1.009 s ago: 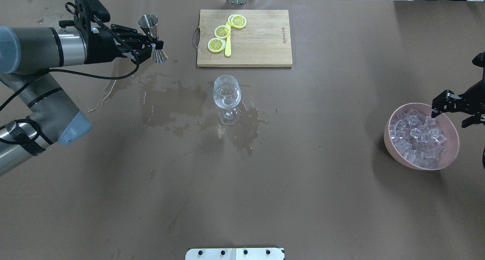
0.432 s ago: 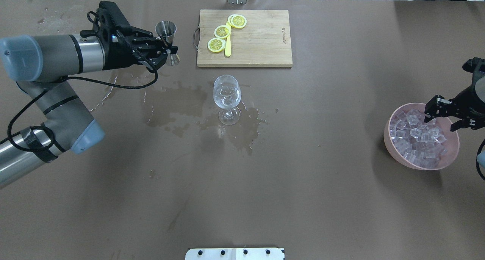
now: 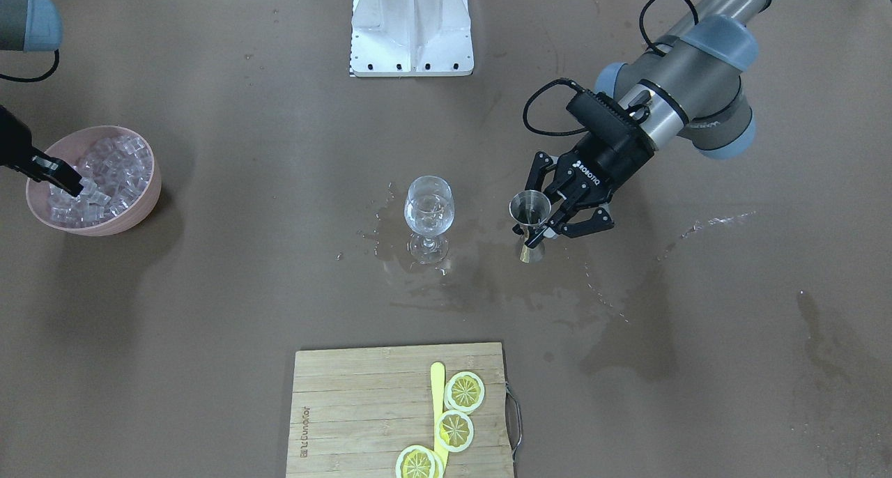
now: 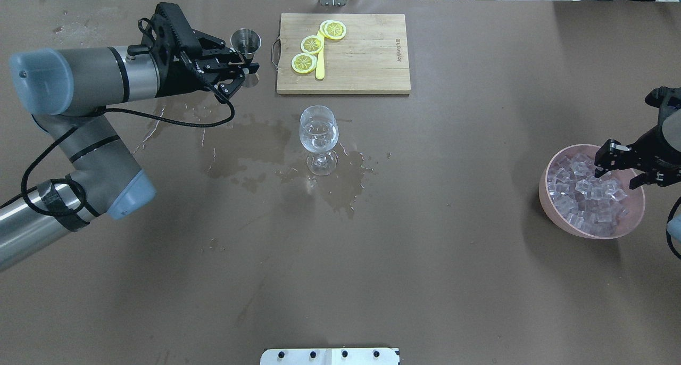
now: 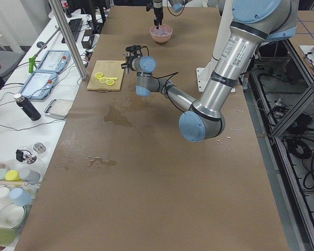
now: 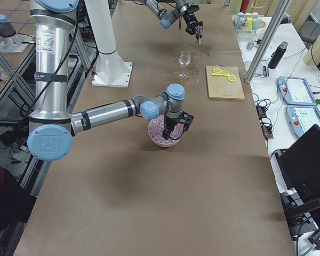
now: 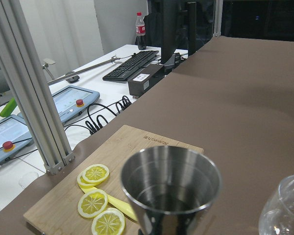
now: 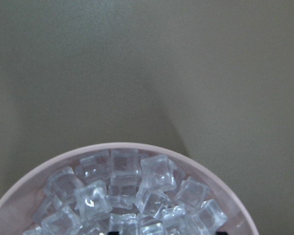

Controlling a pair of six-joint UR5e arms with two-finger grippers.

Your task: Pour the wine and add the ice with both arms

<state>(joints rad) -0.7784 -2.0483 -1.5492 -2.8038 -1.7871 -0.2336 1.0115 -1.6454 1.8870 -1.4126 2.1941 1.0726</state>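
Where cropped, right gripper (image 4: 620,169) fingertips still seen.

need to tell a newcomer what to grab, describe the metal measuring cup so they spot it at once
Find the wooden cutting board with lemon slices. Just off its handle end, the left gripper holds a small steel hourglass-shaped jigger upright. It is the only metal vessel; the wine glass nearby is clear.

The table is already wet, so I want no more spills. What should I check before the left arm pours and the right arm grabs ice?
1. Left gripper clamped on the jigger: ok.
2. Jigger upright: ok.
3. Jigger over the wine glass: not ok, it is off to one side.
4. Wine glass standing upright: ok.
5. Right gripper open over the ice in the pink bowl: ok.
6. Liquid level in jigger: cannot tell.
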